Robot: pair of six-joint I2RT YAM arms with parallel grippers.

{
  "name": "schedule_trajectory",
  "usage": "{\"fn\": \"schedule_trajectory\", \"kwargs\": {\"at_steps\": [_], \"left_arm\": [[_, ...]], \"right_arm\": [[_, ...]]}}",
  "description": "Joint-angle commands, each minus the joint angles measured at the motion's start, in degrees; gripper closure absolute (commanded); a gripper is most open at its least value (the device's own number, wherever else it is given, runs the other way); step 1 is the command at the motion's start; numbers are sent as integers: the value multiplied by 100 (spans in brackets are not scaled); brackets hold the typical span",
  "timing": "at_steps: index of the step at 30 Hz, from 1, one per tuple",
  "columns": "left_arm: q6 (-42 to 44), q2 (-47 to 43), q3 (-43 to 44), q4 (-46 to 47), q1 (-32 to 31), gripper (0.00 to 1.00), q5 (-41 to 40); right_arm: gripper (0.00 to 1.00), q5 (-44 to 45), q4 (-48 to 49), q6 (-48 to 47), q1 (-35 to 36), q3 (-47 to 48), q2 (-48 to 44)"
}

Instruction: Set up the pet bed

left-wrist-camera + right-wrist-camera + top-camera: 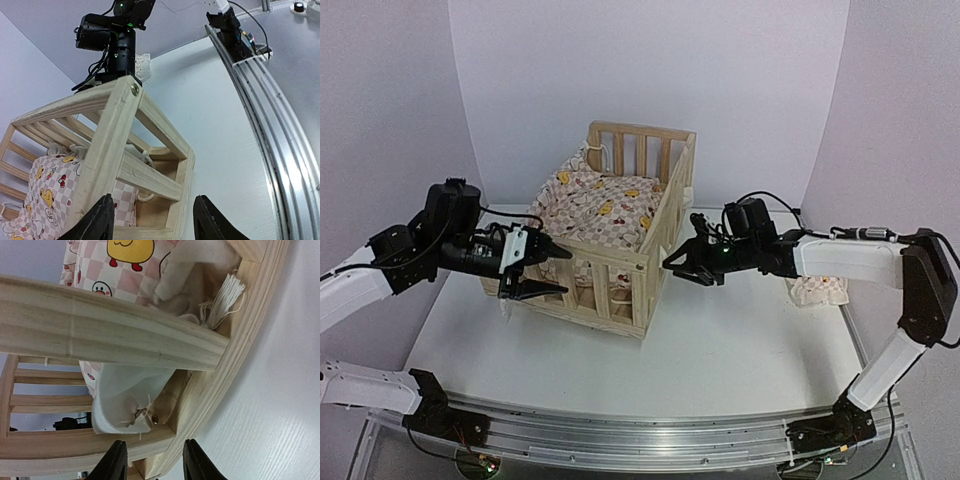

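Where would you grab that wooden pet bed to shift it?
Probably a corner post or top rail of the pet bed: slim bars, easy to pinch across. Come from outside, left or right, since the cushion fills the inside.

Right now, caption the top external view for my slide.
Left gripper and right gripper flank the wooden pet bed, with the duck-print cushion inside.
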Motion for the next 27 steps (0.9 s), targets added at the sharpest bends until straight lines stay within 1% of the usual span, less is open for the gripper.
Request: {"fn": "schedule_trajectory", "kwargs": {"at_steps": [1,5,7,8,11,12,13,18,20,21,22,24,25,27], "left_arm": [[513,-198,-495,586,-50,46,-403],[488,-58,-614,754,-53,46,-486],[486,9,-636,756,-56,46,-505],[489,16,-669,779,-60,47,-480],[457,-4,-791,904,-80,47,-409],[445,-3,-814,933,-93,47,-430],[425,-3,-824,952,-101,47,-468],[393,-31,-953,1123,-105,47,-769],[353,-12,-999,1239,-105,47,-776],[329,4,-991,1257,-105,47,-725],[287,36,-968,1269,-105,47,-660],[154,89,-889,1298,-104,47,-600],[65,106,-851,1317,-102,47,-588],[-40,124,-784,1340,-105,47,-567]], "right_arm": [[60,-563,1413,604,-17,-110,218],[61,-515,1822,835,-14,-212,351],[65,-544,1884,902,6,-81,506],[69,-567,1922,931,62,25,635],[91,-727,1963,988,244,484,1053],[97,-788,1966,998,312,592,1133],[100,-820,1969,987,373,632,1143],[100,-819,1901,903,444,388,749],[100,-824,1532,751,480,416,612],[97,-739,1128,573,510,488,540],[90,-506,500,303,528,586,432],[83,286,-458,-47,537,577,93],[80,656,-826,-143,537,473,-162],[72,1433,-1265,-124,537,198,-675]]}}
